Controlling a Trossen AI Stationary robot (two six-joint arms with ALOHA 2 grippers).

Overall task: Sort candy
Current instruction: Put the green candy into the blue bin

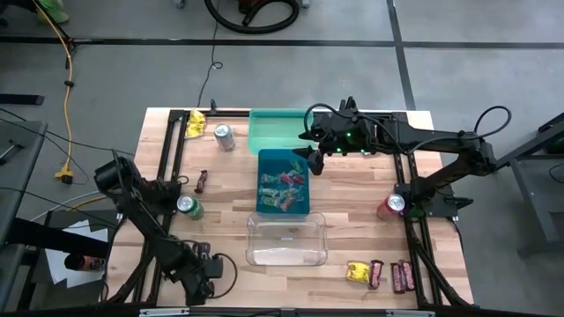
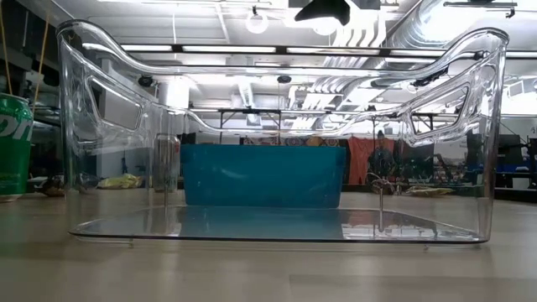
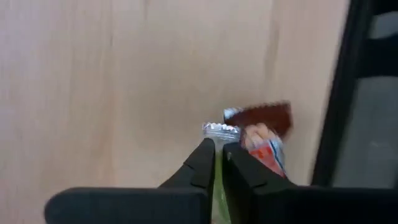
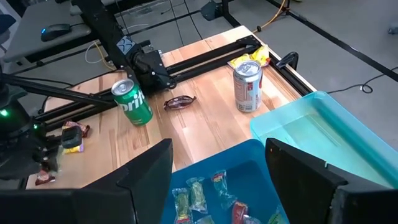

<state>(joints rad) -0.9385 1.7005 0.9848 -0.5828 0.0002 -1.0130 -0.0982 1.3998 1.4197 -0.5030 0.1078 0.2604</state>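
The clear bin [image 2: 277,168] sits nearest me, then one blue bin [image 1: 283,182] of mixed candy [image 1: 280,189]. My left fingers [image 3: 217,163] pinch a green packet [image 3: 219,199] off the worktop [image 1: 229,202]; my right fingers [image 4: 217,174] gape above the blue bin. Three cans [image 1: 225,136].

Mixed green, pink and red candy packets [image 1: 282,189] lie loose on the floor of the blue bin at mid-bench. A yellow packet [image 1: 196,122] sits at the far left corner, and a dark red-brown bar [image 1: 202,181] lies flat on the left side. At the near right, a yellow packet [image 1: 357,272] lies beside several dark bars [image 1: 401,276]. At the near left, a green packet [image 3: 217,186] is pinched between closed jaws, beside a dark bar [image 3: 264,116] and a red packet [image 3: 264,149].
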